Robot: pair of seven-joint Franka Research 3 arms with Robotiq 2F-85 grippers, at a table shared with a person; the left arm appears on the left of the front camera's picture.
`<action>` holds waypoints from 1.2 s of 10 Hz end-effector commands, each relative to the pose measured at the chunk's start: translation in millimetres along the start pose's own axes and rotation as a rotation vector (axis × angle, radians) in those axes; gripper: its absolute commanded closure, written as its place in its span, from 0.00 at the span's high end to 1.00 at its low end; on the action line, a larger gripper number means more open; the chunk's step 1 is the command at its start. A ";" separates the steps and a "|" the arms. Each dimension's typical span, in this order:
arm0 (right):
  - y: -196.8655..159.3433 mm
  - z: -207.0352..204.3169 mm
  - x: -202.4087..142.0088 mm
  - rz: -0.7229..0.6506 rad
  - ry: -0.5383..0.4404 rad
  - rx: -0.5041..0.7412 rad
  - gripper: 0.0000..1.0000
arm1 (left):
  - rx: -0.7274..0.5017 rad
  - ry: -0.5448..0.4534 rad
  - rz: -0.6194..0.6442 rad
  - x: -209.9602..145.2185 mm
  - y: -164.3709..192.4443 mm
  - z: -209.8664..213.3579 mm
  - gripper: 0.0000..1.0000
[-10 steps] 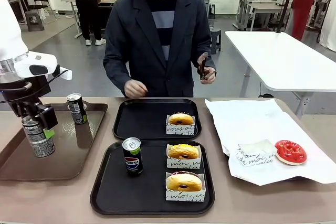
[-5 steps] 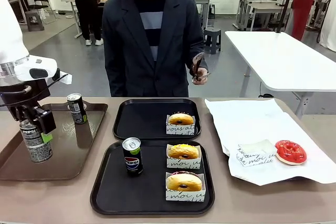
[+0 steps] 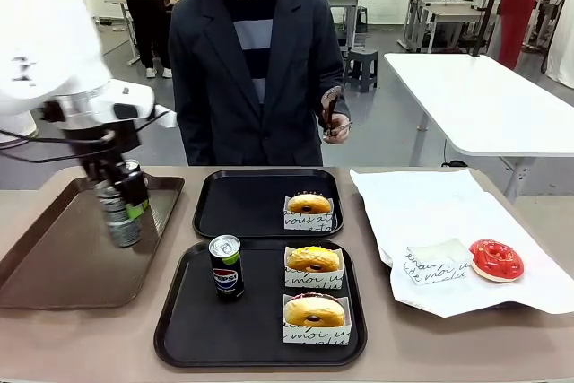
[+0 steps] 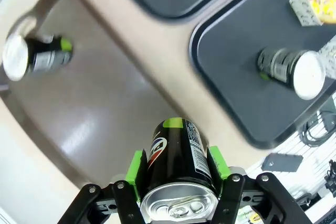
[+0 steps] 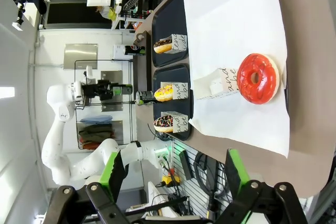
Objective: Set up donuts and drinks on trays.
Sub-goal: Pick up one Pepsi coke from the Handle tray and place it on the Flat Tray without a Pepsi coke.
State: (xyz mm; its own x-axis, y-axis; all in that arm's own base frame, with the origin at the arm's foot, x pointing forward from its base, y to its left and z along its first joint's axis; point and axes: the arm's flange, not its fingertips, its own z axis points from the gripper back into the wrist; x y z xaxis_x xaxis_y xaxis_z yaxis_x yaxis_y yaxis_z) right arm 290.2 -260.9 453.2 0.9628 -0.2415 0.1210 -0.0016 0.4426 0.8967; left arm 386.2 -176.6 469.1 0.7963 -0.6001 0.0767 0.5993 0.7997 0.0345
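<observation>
Over the brown tray (image 3: 54,257), a can (image 3: 121,226) is being pinched by the left gripper (image 3: 126,199); the right gripper (image 5: 173,182) is being held spread. Near tray (image 3: 197,320) is being judged complete; far tray (image 3: 238,208) is lacking its drink.

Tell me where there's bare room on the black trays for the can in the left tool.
The far tray is bare across its left half, beside its single donut. The near tray has a bare patch between the Pepsi can and its robot-side rim; its right side is crowded with two donuts.
</observation>
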 end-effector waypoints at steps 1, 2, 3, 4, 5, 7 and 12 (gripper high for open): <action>-0.8 0.9 0.5 0.017 -0.006 0.016 1.00 | -0.017 -0.006 -0.021 49.7 1.1 -5.6 0.59; -0.8 0.9 0.5 0.017 -0.006 0.016 1.00 | -0.048 -0.017 -0.027 68.1 -0.7 -10.8 0.59; -0.8 0.9 0.5 0.017 -0.006 0.016 1.00 | -0.060 -0.023 -0.020 79.8 -2.4 -15.1 0.59; -0.8 0.9 0.5 0.017 -0.006 0.016 1.00 | -0.062 -0.005 0.031 80.9 -2.4 -14.9 0.59; -0.8 0.9 0.5 0.017 -0.006 0.016 1.00 | -0.050 0.041 0.072 68.5 0.3 -15.8 0.59; -0.8 0.9 0.5 0.017 -0.006 0.016 1.00 | -0.048 -0.005 -0.023 79.3 -2.4 -24.6 0.59; -0.8 0.9 0.5 0.017 -0.006 0.016 1.00 | -0.048 -0.005 -0.023 79.3 -2.4 -24.6 0.59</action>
State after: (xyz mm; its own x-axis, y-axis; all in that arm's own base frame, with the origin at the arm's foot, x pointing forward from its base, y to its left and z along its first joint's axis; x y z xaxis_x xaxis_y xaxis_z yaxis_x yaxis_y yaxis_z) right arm 290.1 -261.1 453.2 0.9627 -0.2419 0.1212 -0.0017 0.4427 0.8967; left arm 449.8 -228.5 447.6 0.7931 -0.6059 0.0621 0.6080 0.7937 -0.0194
